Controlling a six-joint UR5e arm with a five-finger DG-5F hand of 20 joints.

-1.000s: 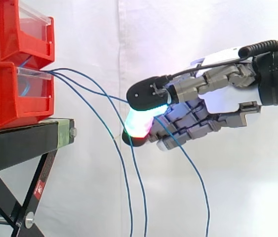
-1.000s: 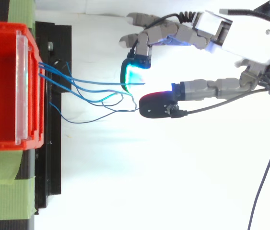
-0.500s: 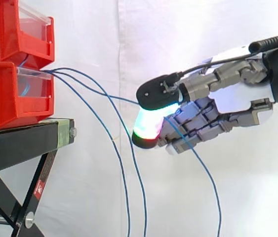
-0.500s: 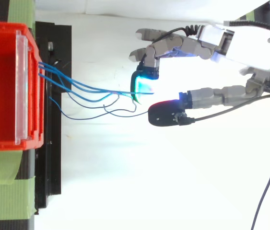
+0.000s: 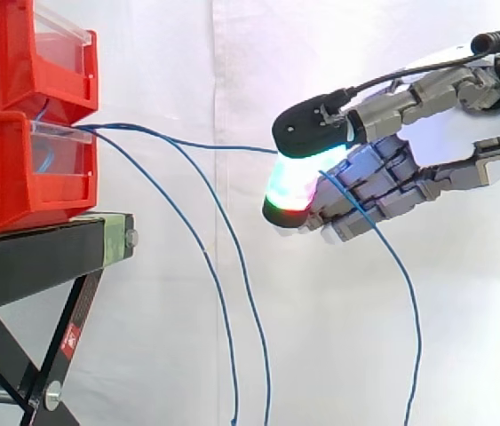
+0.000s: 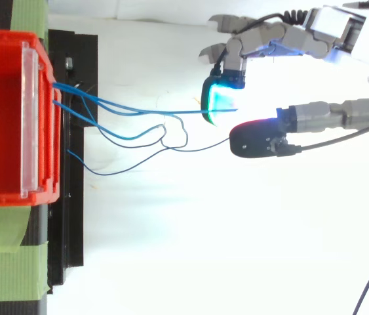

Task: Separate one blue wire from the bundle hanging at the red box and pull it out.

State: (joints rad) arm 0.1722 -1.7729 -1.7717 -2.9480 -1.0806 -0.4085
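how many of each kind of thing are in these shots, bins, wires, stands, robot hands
red plastic bins: 2
thin blue wires: 3, counted in the side view
black metal stand: 1
robot hand: 1
total: 7

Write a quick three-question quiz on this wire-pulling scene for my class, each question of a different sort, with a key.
1. True or false: the hand pinches a blue wire.
2. From the bin to the hand, that wire runs: A in a deep sag; B nearly straight; C coiled.
3. Fill in: the bin rests on a ___ stand.
Key: 1 true; 2 B; 3 black.
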